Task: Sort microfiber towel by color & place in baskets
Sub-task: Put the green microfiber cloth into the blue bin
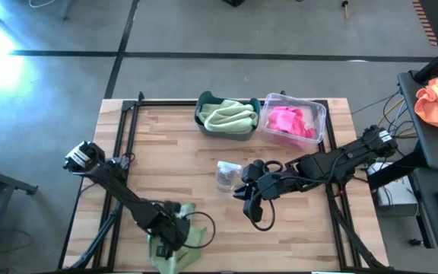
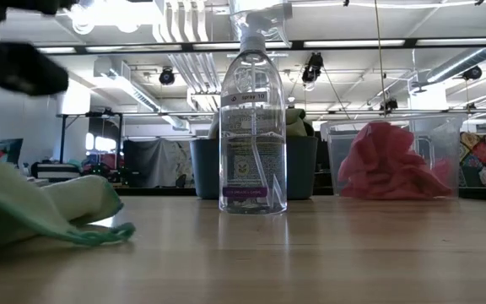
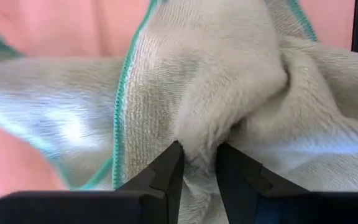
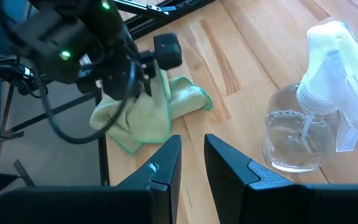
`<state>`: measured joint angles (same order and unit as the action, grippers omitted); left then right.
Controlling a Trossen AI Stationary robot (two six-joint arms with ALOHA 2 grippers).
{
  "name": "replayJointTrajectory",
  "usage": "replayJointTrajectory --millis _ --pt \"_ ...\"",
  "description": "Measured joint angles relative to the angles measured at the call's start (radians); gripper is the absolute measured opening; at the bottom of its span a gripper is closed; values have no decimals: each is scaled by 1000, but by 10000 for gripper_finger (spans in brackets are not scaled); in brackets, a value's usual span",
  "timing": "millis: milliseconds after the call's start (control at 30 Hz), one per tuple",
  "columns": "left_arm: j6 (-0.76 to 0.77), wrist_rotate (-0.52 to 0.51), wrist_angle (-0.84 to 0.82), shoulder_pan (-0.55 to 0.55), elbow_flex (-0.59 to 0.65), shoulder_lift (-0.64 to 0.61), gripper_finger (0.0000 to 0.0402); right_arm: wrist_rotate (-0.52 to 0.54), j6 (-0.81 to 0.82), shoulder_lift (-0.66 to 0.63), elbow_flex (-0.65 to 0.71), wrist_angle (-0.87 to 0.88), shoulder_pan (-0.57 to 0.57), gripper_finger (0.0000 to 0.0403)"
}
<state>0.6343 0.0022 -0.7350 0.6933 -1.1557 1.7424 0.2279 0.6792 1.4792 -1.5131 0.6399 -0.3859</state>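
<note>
In the high view, the left end effector (image 1: 172,232) is seen at the lower left of the frame, low over a green towel (image 1: 175,251) at the near edge of the desk (image 1: 166,152). In the left wrist view its fingers (image 3: 166,171) are clenched on a raised fold of this towel (image 3: 229,93). The right end effector (image 1: 251,190) waits at the middle of the desk, beside a spray bottle (image 1: 227,176); its fingers (image 4: 163,165) stand a little apart and nothing is held between them.

At the top centre of the high view, the teal basket (image 1: 202,116) already holds a green towel (image 1: 230,116), and the clear basket (image 1: 316,114) to its right holds pink towels (image 1: 289,122).

Some risks are judged from here. Only a small fold is pinched, so the towel can slip out when it is lifted. The towel lies at the desk edge, so if dropped it may fall off. On the way to the teal basket, the hanging cloth may drag against the bottle or the waiting right arm and knock the bottle over.
</note>
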Motion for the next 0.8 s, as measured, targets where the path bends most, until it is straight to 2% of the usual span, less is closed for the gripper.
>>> replayJointTrajectory --millis 267,400,600,800 --pt "-2 -163 -397 0 -162 -3 75 0 -42 0 0 0 0 63" --pt "19 -216 -526 0 -232 -4 75 0 -47 0 0 0 0 63" --pt "66 -256 -528 0 -324 -5 75 0 -65 0 0 26 0 63" --pt "100 -258 -456 6 -314 -6 75 -1 -63 0 0 87 0 63"
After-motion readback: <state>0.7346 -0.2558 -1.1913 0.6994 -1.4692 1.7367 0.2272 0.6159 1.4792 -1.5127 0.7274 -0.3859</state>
